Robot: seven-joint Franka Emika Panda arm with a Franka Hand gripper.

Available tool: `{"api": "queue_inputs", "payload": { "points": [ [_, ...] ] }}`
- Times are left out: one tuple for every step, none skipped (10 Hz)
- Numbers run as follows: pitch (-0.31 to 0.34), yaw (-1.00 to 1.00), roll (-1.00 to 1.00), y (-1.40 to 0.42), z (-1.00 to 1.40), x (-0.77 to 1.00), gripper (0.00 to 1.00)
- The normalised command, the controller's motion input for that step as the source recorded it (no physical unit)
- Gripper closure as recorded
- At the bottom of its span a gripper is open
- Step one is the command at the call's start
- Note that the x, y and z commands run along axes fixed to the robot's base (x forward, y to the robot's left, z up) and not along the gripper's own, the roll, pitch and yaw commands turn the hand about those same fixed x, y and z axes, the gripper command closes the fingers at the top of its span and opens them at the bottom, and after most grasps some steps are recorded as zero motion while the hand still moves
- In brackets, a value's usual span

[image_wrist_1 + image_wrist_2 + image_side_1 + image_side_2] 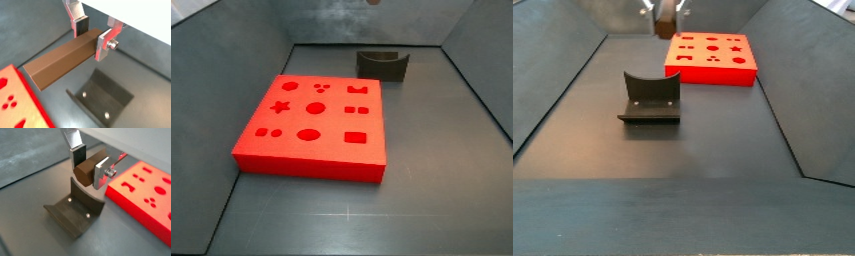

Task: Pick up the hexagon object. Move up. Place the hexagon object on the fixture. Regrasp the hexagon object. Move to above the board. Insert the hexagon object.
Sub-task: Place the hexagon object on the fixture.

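Both wrist views show you the gripper (91,36) pinching the hexagon object (59,61), a brown prism clamped by one end between the silver fingers (101,172). You have it held in the air above the fixture (77,210), which stands on the grey floor beside the red board (143,198). Near the top edge of a side view you can see the gripper (664,17) high above the fixture (649,97).

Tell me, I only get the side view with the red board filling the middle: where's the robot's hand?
Observer: The hand hangs high over the floor, above the fixture and beside the board.
Visitor: Is it holding anything?
Observer: Yes, the brown hexagon object is clamped between its fingers.
Visitor: Does that piece touch the fixture?
Observer: No. In a side view it appears to be held up well clear of it.
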Motion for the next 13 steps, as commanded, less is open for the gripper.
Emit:
{"api": "queue_inputs", "payload": {
  "points": [
    [0.104, 0.14, -1.00, 0.09, -0.07, 0.54, 1.00],
    [0.161, 0.11, -1.00, 0.08, -0.04, 0.42, 1.00],
    [0.196, 0.08, -1.00, 0.07, -0.03, 0.35, 1.00],
    [0.209, 0.03, -0.89, 0.06, -0.02, 0.29, 1.00],
    [0.203, -0.01, -0.72, 0.06, -0.02, 0.24, 1.00],
    [0.189, -0.05, -0.56, 0.06, -0.02, 0.18, 1.00],
    [0.171, -0.08, -0.39, 0.06, -0.01, 0.13, 1.00],
    [0.137, -0.10, -0.22, 0.04, 0.00, 0.07, 1.00],
    [0.019, -0.16, -1.00, 0.06, -1.00, 0.10, 1.00],
    [0.000, -0.17, -1.00, 0.07, -1.00, 0.10, 1.00],
    [0.015, -0.16, -1.00, 0.07, -1.00, 0.11, 1.00],
    [0.026, -0.16, -1.00, 0.07, -1.00, 0.12, 1.00],
    [0.041, -0.16, -1.00, 0.08, -1.00, 0.13, 1.00]
  ]
}}
